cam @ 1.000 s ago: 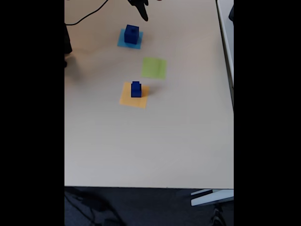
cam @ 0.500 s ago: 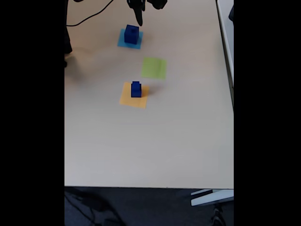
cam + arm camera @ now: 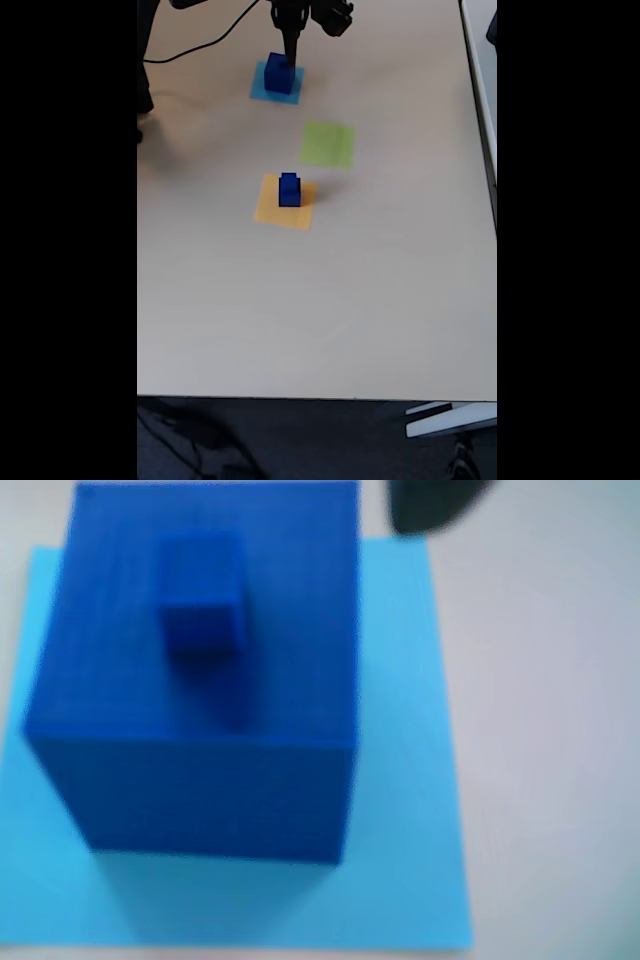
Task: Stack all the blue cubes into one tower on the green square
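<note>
Blue cubes sit in two spots: a big cube [image 3: 200, 680] with a tiny cube [image 3: 203, 598] on the light-blue square [image 3: 420, 780], and a small stack [image 3: 289, 189] on the orange square [image 3: 268, 212]. Green square [image 3: 327, 144] lies bare, with lots of open table [image 3: 320, 300] around. I cannot tell if the gripper [image 3: 291, 55] over the big cube is spread.

Blue cubes [image 3: 289, 189] off green square [image 3: 327, 144]

Counter [image 3: 320, 300]: pale beige, matte surface; bare over the whole 6 o'clock half in the fixed view.

Light-blue square [image 3: 262, 88]: flat paper patch at 12 o'clock on the counter; seen close and blurred in the wrist view [image 3: 420, 780].

Orange-yellow square [image 3: 272, 212]: flat on the counter near centre.

Black cable [image 3: 200, 35]: curves across the 11 o'clock corner.

Floor [image 3: 300, 440]: dark, past the 6 o'clock edge.
</note>
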